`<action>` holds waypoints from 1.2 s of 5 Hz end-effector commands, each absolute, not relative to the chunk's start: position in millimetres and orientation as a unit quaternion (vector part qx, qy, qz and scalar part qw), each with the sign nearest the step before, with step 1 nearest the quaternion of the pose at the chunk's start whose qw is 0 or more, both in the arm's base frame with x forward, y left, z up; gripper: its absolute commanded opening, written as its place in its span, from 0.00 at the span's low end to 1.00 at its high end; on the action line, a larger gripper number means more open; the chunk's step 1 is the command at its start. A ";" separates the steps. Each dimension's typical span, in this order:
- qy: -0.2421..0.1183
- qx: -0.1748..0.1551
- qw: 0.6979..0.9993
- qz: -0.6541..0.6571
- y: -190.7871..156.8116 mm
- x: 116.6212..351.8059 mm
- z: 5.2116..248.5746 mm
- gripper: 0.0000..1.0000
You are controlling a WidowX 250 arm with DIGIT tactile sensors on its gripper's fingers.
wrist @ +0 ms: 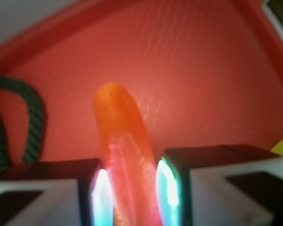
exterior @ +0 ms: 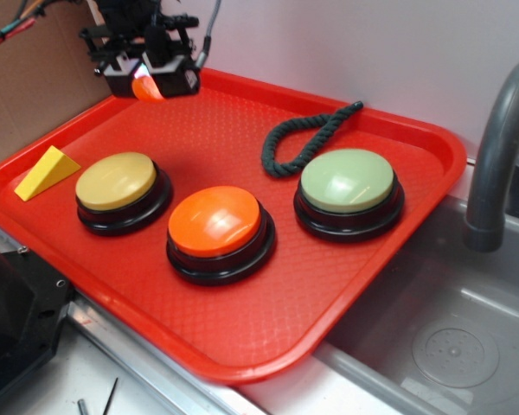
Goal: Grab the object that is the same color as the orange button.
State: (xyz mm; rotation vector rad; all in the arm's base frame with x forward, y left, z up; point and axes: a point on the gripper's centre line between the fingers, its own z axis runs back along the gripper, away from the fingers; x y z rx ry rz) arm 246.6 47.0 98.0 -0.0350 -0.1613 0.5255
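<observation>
The orange button (exterior: 216,223), a glossy orange dome on a black base, stands in the middle of the red tray (exterior: 242,346). My gripper (exterior: 150,84) hangs over the tray's far left corner, shut on the object (exterior: 145,88), a small orange crescent piece. In the wrist view the object (wrist: 125,155) stands between my two fingers (wrist: 99,197), both pads pressed against it, lifted above the tray floor (wrist: 203,84).
A yellow-domed button (exterior: 117,183) and a pale green-domed button (exterior: 347,183) flank the orange one. A yellow wedge (exterior: 47,171) lies at the tray's left edge. A dark green rope (exterior: 307,140) curls at the back. A grey faucet (exterior: 498,156) and sink (exterior: 450,346) are at right.
</observation>
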 end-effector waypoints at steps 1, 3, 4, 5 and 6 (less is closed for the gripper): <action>-0.121 -0.023 0.954 0.272 50.8 261.6 175.9 0.00; -0.137 -0.045 0.955 0.259 42.7 257.3 207.3 0.00; -0.154 -0.036 0.955 0.251 40.9 259.5 216.3 0.00; -0.148 0.000 0.950 0.276 43.7 265.4 213.3 0.00; -0.141 0.011 0.952 0.272 49.8 272.7 203.9 0.00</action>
